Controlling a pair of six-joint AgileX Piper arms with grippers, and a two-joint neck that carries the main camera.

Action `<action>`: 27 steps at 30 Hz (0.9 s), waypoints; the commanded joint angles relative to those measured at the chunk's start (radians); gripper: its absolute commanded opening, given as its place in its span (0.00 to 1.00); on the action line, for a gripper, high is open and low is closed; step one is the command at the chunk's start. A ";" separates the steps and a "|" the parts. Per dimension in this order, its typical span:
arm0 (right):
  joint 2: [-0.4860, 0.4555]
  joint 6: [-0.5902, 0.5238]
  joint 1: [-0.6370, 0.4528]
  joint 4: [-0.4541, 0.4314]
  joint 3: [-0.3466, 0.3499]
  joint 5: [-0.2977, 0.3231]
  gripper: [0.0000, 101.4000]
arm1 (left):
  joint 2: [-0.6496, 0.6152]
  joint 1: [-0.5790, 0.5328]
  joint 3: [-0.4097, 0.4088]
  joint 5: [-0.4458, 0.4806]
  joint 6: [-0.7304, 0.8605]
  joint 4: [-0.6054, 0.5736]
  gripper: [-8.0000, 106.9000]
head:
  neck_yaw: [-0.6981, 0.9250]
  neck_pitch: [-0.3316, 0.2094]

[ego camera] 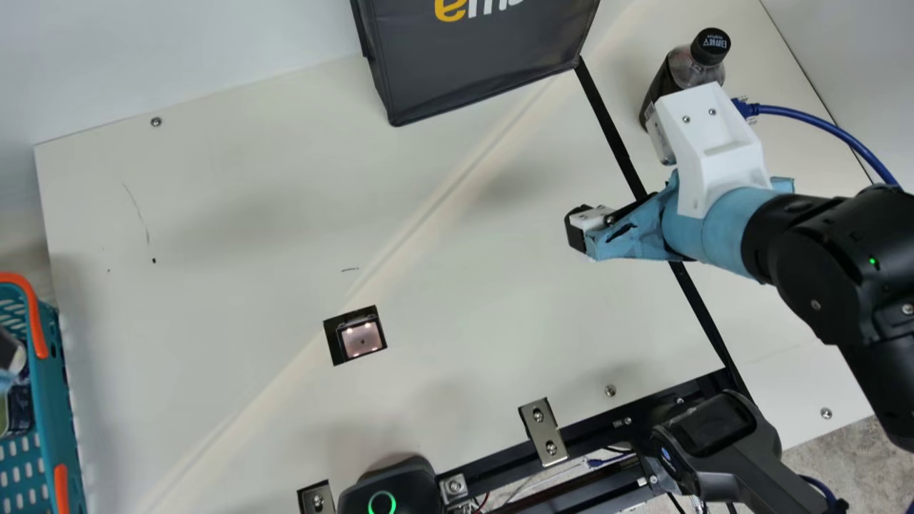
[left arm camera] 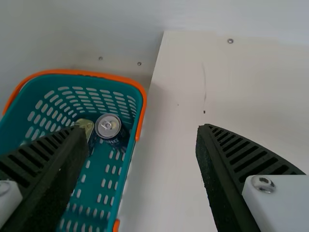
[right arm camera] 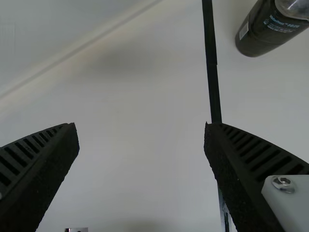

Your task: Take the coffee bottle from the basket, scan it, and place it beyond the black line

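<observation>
The dark coffee bottle (ego camera: 664, 84) with a black cap stands upright beyond the black line (ego camera: 618, 139); in the right wrist view the bottle (right arm camera: 265, 30) is past the line (right arm camera: 212, 82). My right gripper (ego camera: 620, 230) hovers at the line, apart from the bottle; the right wrist view has this gripper (right arm camera: 140, 126) open and empty. At the left edge, part of my left gripper (ego camera: 8, 360) is over the teal basket (ego camera: 53, 400). In the left wrist view, that gripper (left arm camera: 142, 129) is open and empty beside the basket (left arm camera: 123, 186). A lit scanner window (ego camera: 362, 338) sits in the table.
Cans (left arm camera: 108, 126) stand inside the basket. A dark grey bag (ego camera: 478, 64) is at the table's far edge. Along the near edge are a handheld scanner (ego camera: 714, 442), a black device with a green ring (ego camera: 389, 489) and metal brackets (ego camera: 543, 432). Bare table (ego camera: 250, 214) spreads between basket and line.
</observation>
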 commanded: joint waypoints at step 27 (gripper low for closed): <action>0.000 0.000 0.000 0.000 0.000 0.000 0.90 | -0.079 -0.012 0.058 0.074 -0.002 -0.023 0.85 | -0.001 -0.026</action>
